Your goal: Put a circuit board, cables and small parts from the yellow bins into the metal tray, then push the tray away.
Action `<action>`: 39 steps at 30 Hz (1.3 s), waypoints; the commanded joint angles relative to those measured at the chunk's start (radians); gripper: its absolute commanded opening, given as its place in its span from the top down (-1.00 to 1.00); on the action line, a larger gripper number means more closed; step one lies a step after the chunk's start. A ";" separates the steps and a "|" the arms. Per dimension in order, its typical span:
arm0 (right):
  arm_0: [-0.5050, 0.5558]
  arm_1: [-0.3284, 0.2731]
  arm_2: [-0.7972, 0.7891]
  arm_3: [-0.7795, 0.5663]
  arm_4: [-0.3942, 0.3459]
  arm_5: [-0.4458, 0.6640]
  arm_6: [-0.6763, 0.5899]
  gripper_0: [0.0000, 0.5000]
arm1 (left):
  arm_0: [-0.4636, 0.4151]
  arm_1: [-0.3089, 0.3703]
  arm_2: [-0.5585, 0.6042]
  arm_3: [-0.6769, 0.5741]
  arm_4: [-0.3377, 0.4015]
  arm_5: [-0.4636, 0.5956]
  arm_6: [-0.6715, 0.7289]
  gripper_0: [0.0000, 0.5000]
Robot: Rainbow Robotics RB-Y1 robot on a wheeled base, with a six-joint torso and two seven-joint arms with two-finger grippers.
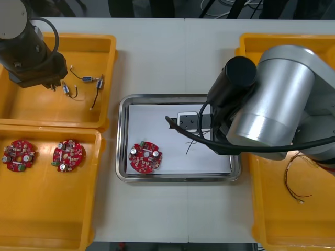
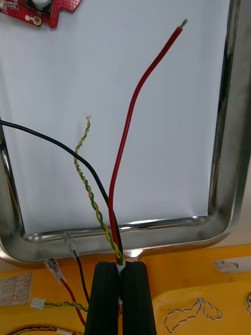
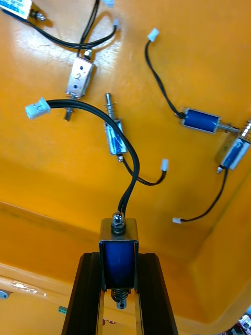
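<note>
My right gripper (image 2: 123, 272) is shut on a cable bundle (image 2: 123, 172) of red, black and twisted yellow-green strands. The strands reach from the orange bin's edge over the rim of the metal tray (image 2: 230, 131) and across its white inside. A round red circuit board (image 1: 145, 157) lies in the tray (image 1: 121, 141) at its near left. My left gripper (image 3: 119, 259) is shut on a small metal part (image 3: 119, 243) with a blue body and a black lead, just above the far left yellow bin (image 1: 107, 57). In the front view the left gripper (image 1: 54, 84) hangs over that bin.
Several more small metal parts (image 3: 200, 120) with black leads lie on the bin floor. Two circuit boards (image 1: 20, 155) rest in the near left bin. A red and yellow cable (image 1: 296, 180) lies in the near right bin, and a blue and white cable (image 2: 193, 311) shows in the far right bin.
</note>
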 commanded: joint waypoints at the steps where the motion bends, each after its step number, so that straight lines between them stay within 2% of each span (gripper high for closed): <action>1: 0.057 0.037 0.056 0.013 0.056 -0.051 0.061 1.00 | -0.046 -0.032 0.036 -0.073 0.008 0.015 0.041 1.00; 10: 0.086 0.052 0.082 0.128 0.060 -0.175 0.104 1.00 | -0.046 -0.083 0.036 -0.144 0.043 0.051 0.043 1.00; 23: 0.116 0.057 0.120 0.252 0.062 -0.326 0.114 1.00 | -0.046 -0.102 0.036 -0.228 0.119 0.107 0.045 1.00; 31: 0.146 0.059 0.122 0.253 0.073 -0.335 0.107 0.99 | -0.048 -0.102 0.036 -0.237 0.119 0.107 0.046 1.00; 33: 0.146 0.060 0.122 0.252 0.073 -0.335 0.104 0.66 | -0.048 -0.102 0.036 -0.237 0.117 0.107 0.046 1.00; 34: 0.146 0.062 0.122 0.253 0.079 -0.335 0.102 0.35 | -0.048 -0.102 0.036 -0.237 0.117 0.107 0.045 1.00; 37: 0.146 0.065 0.122 0.249 0.094 -0.335 0.099 -0.94 | -0.048 -0.101 0.036 -0.237 0.117 0.105 0.043 1.00; 39: 0.144 0.068 0.122 0.246 0.103 -0.333 0.096 -1.00 | -0.048 -0.102 0.036 -0.240 0.117 0.105 0.043 1.00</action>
